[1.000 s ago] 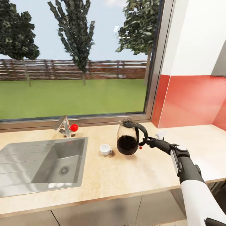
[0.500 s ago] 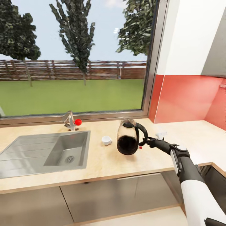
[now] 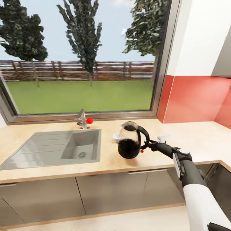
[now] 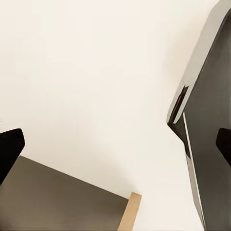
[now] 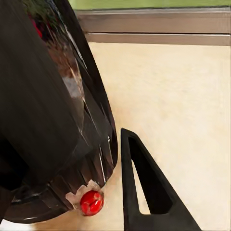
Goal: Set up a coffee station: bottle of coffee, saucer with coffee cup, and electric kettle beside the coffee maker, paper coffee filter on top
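Bright, even daylight from the window [image 3: 80,64] at 12 o'clock; soft, faint shadows on the tabletop [image 3: 109,160]. Head view sharp. Kettle [image 5: 43,110] glass shows pale reflections; wrist renders slightly soft.

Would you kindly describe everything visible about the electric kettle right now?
The electric kettle has a rounded clear body, dark inside, with a black lid, a curved black handle and a small red button near its base. It is roughly upright above the countertop, in front of the cup, gripped at the handle by the right gripper.
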Robot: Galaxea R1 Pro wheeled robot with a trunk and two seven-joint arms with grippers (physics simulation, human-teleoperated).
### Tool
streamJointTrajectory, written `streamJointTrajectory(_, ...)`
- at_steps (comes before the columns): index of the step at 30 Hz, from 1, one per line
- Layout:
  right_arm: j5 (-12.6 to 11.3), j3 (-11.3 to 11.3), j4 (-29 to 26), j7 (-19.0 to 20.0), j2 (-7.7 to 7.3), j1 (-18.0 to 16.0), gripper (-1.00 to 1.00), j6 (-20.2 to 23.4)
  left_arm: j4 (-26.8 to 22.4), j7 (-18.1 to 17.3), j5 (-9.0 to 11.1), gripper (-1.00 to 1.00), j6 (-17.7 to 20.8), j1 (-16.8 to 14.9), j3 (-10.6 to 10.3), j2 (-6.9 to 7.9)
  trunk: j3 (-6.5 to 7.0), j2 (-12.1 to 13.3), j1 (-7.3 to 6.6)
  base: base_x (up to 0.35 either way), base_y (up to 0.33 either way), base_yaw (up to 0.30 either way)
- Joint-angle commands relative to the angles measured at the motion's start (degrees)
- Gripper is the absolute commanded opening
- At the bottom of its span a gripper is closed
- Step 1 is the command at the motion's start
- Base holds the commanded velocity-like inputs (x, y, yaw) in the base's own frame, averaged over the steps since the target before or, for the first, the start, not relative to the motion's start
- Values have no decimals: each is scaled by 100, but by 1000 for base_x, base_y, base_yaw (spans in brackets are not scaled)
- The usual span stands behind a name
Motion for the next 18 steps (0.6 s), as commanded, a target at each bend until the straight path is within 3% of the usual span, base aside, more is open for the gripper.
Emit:
streamJointTrajectory(1, 18, -22, -16, 40, 13, -8, -100, 28, 3, 5, -59, 100, -19, -4, 42, -1, -17, -14, 3, -5, 303, 197)
streamJointTrajectory(18, 18, -21, -15, 216, 30, -5, -100, 30, 3, 5, -59, 100, -19, -10, 42, -4, -109, -14, 3, -1, 306, 218)
